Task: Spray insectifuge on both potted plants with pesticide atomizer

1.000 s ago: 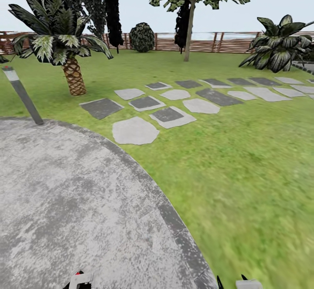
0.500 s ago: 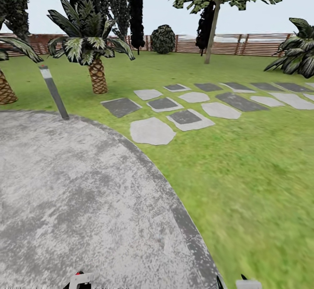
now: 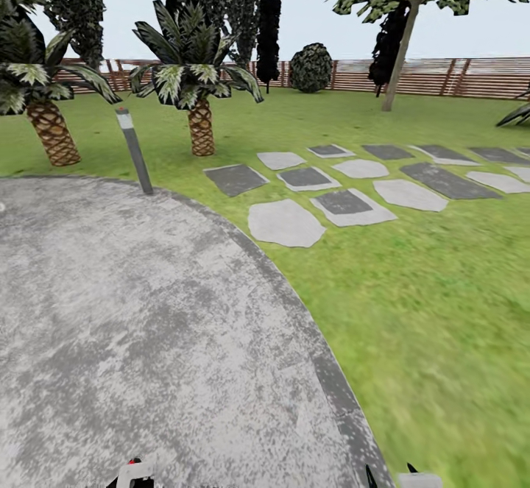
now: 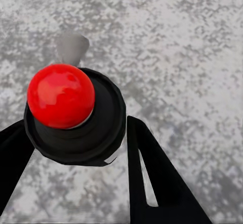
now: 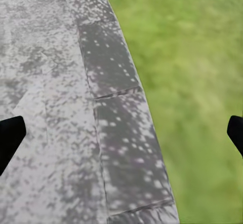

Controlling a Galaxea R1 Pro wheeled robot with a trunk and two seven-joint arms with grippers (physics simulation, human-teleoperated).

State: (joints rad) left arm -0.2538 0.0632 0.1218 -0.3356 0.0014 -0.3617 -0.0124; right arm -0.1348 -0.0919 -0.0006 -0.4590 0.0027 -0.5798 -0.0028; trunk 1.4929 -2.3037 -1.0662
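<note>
Since a second ago the head camera has swung left, bringing a second palm (image 3: 44,105) into sight beside the first (image 3: 195,83). No potted plants are visible. Left jaws (image 4: 76,178) are closed around the atomizer, a black object with a red ball on top (image 4: 61,96), above the grey patio (image 3: 110,311). Right jaws (image 5: 121,133) are wide open and empty over the patio's edge and lawn (image 3: 442,311). A bollard light (image 3: 135,151) stands at the patio rim, with stepping stones (image 3: 346,186) and a fence (image 3: 442,77) beyond.
</note>
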